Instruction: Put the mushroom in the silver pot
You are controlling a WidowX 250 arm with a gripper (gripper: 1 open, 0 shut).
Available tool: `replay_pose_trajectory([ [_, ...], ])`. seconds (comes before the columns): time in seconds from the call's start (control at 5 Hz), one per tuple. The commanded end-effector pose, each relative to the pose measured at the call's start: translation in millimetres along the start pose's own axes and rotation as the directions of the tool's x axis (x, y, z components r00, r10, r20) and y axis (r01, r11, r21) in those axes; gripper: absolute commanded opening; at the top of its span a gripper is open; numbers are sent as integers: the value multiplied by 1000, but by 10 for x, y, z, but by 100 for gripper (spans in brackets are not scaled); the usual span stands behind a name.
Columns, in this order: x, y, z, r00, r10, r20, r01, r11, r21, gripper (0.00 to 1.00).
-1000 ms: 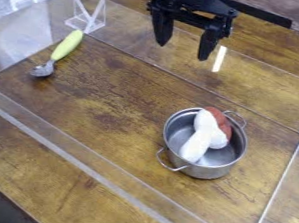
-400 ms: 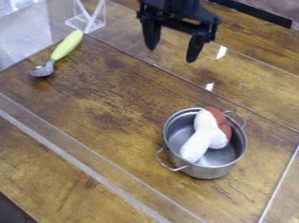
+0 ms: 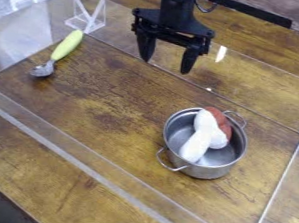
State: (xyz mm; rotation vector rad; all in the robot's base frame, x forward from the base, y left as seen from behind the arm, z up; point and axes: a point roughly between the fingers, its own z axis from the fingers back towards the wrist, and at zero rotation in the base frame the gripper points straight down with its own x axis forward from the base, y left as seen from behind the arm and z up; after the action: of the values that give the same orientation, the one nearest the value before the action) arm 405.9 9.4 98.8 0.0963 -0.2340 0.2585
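The silver pot [image 3: 202, 144] stands on the wooden table at the lower right of centre, with small loop handles on its sides. Inside it lies the mushroom [image 3: 202, 135], its white stem pointing toward the near left and its red-brown cap toward the far right rim. My gripper [image 3: 167, 52] hangs above the table at the top centre, well up and to the left of the pot. Its two dark fingers point down and stand wide apart, with nothing between them.
A spoon with a slim yellow-green handle [image 3: 68, 45] and a small grey bowl lies at the left. Clear plastic walls [image 3: 92, 168] ring the work area, with a small clear stand [image 3: 84, 18] at the far left.
The gripper has shifted left and sunk a little toward the table, staying open. The mushroom and pot have not moved.
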Motion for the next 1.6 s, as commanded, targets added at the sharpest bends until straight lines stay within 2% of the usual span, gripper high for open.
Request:
replay_pose_trajectory([
  [0.0,206,151,362,991,86,99,-87,996,1,100],
  [0.4,165,133,266,992,34,120,-34,999,-2,100],
  [0.8,302,102,353,990,1,140,-1,1000,-5,100],
  [1.0,331,69,402,990,-17,139,18,1000,-5,100],
  [1.2,378,95,484,988,-2,152,5,1000,-18,100],
  [1.4,482,95,526,987,0,162,5,1000,-30,100],
])
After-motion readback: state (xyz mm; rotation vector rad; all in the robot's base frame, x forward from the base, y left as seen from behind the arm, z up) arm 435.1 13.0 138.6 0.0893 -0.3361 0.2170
